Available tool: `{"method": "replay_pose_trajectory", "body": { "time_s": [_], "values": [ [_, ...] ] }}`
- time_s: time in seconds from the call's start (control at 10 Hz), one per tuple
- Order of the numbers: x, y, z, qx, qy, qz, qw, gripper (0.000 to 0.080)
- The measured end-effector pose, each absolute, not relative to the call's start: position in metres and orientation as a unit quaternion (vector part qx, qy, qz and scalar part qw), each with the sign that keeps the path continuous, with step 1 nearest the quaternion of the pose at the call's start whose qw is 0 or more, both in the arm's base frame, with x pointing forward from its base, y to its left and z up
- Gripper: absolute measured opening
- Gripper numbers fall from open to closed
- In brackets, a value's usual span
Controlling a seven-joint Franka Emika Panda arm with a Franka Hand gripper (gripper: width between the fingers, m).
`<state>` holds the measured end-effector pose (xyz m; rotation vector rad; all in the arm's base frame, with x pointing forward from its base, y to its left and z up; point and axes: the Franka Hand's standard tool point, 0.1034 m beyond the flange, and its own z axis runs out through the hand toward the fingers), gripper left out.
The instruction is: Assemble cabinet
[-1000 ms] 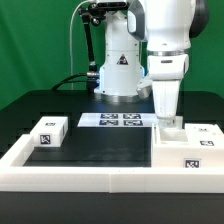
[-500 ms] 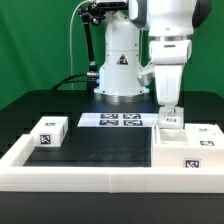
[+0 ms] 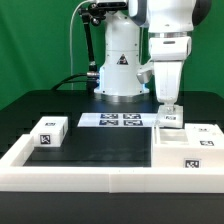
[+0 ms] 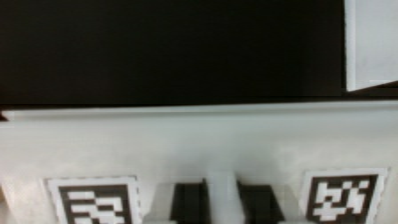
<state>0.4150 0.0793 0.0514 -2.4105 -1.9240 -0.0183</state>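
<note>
Exterior view | fingers (image 3: pixel 169 106) over tagged white block (image 3: pixel 171 119); marker board (image 3: pixel 122 120): 4 tags

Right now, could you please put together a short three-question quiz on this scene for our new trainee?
1. True or false: the small white block on the exterior view's left touches the cabinet body.
2. Pick one. In the exterior view the claw is directly over: A) the marker board; B) the small tagged piece beside the cabinet body; C) the small white block.
3. Fill the gap: the table surface inside the white border rail is ___ in colour.

Key: 1 false, since they sit far apart on opposite sides; 2 B; 3 black.
</note>
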Motion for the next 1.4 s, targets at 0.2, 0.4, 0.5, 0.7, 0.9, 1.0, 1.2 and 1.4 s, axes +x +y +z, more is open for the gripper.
{"method": "replay_pose_trajectory", "body": {
  "time_s": [0.2,0.4,0.5,0.7,0.9,1.0,1.2,1.4],
  "values": [
    [0.427,0.078,0.055,-0.782,-0.622,-0.013,0.025,0.0073],
    [0.441,0.071,0.06,-0.786,-0.617,-0.022,0.02,0.0073],
    [0.439,0.071,0.059,-0.786,-0.617,-0.021,0.021,0.0073],
    [0.439,0.071,0.059,-0.786,-0.617,-0.02,0.021,0.0073],
    [0.444,0.072,0.058,-0.787,-0.616,-0.021,0.022,0.0073],
    [0.445,0.073,0.057,-0.787,-0.616,-0.021,0.023,0.0073],
    [0.445,0.074,0.056,-0.787,-0.616,-0.021,0.024,0.0073],
    [0.445,0.074,0.055,-0.787,-0.616,-0.021,0.024,0.0073]
  ]
}}
